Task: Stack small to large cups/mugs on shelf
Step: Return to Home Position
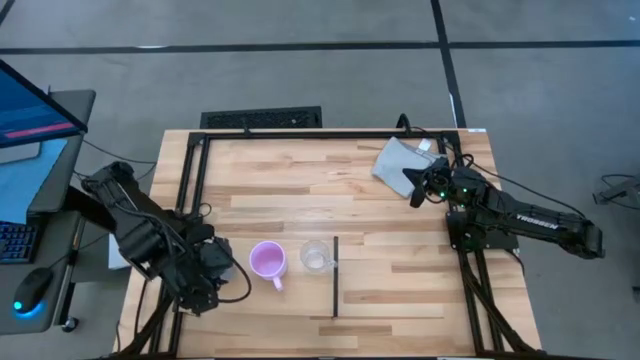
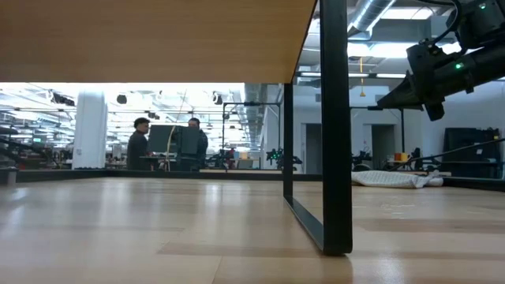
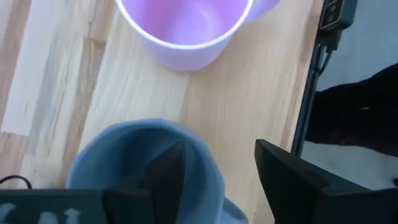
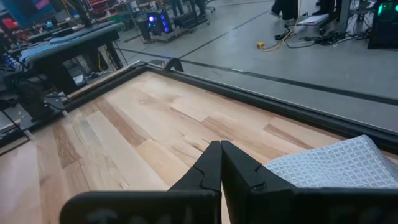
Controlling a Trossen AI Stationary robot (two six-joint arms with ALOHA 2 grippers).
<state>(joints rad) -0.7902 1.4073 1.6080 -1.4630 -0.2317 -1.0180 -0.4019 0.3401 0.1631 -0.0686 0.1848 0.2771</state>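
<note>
The pink-purple mug (image 1: 267, 261) and the small clear cup (image 1: 317, 257) stand upright side by side on the pale shelf board (image 1: 400, 290), left of its black strip (image 1: 335, 277). In the left wrist view the blue-grey mug (image 3: 124, 162) stands on the board just on the near side of the pink mug (image 3: 186, 31). My left gripper (image 3: 221, 149) is open right above it. One finger (image 3: 165, 177) is over the mug's mouth and the other (image 3: 283, 180) is outside its wall. My right gripper (image 4: 221, 163) is shut at the far right, beside the grey cloth. My left gripper points steeply down over the blue-grey mug's rim (image 3: 208, 171), which lies between its open fingers. I cannot tell whether either finger touches the wall. The mug stands upright on the board.
A grey cloth (image 1: 398, 160) lies at the table's far right, just past the right gripper. A black metal frame (image 1: 190, 180) runs along the table's edges. In the low view the shelf's underside (image 2: 150, 39) and a black post (image 2: 334, 126) show, with people far off in the room.
</note>
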